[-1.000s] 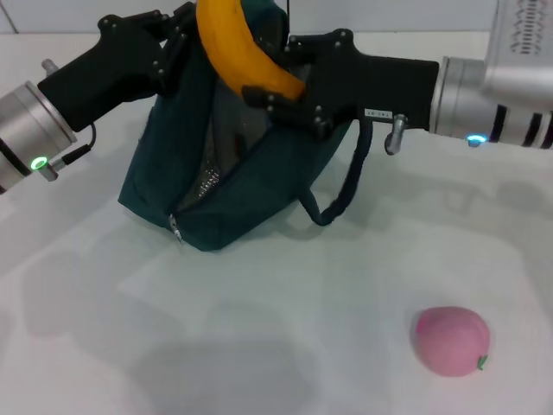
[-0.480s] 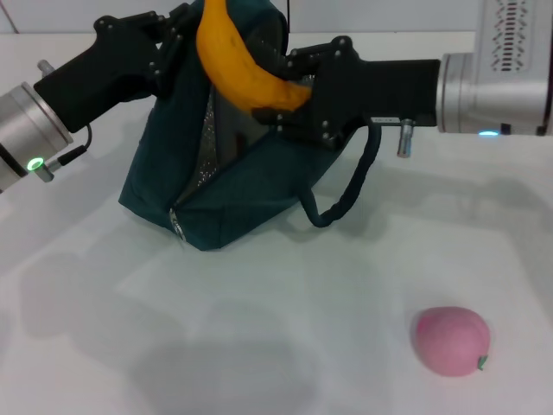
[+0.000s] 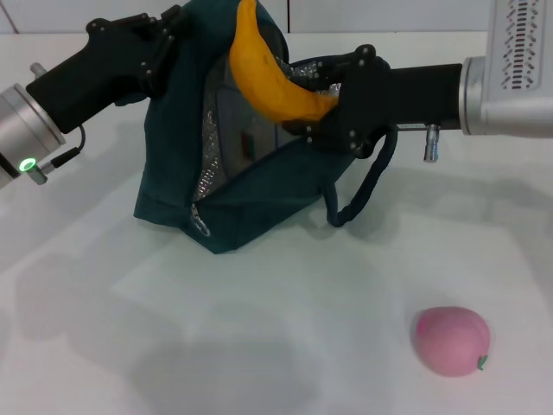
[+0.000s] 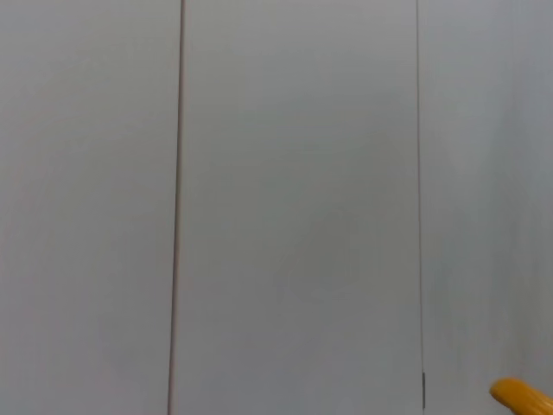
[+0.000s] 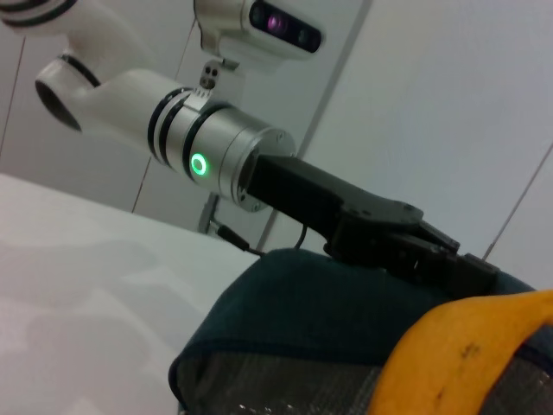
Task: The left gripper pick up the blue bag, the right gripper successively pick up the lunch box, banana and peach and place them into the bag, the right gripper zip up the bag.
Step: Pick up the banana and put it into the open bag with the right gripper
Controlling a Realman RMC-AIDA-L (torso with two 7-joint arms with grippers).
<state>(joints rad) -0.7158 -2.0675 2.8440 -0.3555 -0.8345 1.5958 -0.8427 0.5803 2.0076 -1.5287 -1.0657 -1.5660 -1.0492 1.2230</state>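
Observation:
The blue bag (image 3: 251, 186) stands on the white table, its top lifted and its mouth open, showing silver lining. My left gripper (image 3: 175, 36) is shut on the bag's upper edge at the back left. My right gripper (image 3: 321, 119) is shut on the lower end of the banana (image 3: 266, 76), which stands nearly upright over the bag's mouth. The lunch box (image 3: 244, 138) shows faintly inside the bag. The peach (image 3: 451, 341) lies at the front right. The right wrist view shows the banana (image 5: 467, 363), the bag (image 5: 320, 298) and the left gripper (image 5: 445, 259). The banana's tip (image 4: 523, 399) shows in the left wrist view.
A loose bag handle (image 3: 363, 194) hangs under my right gripper onto the table. The white table (image 3: 259, 346) stretches in front of the bag. A white wall stands behind.
My right gripper has moved right and slightly down with the banana, which now stands more upright. The bag's mouth has been pulled wider and the bag has shifted right.

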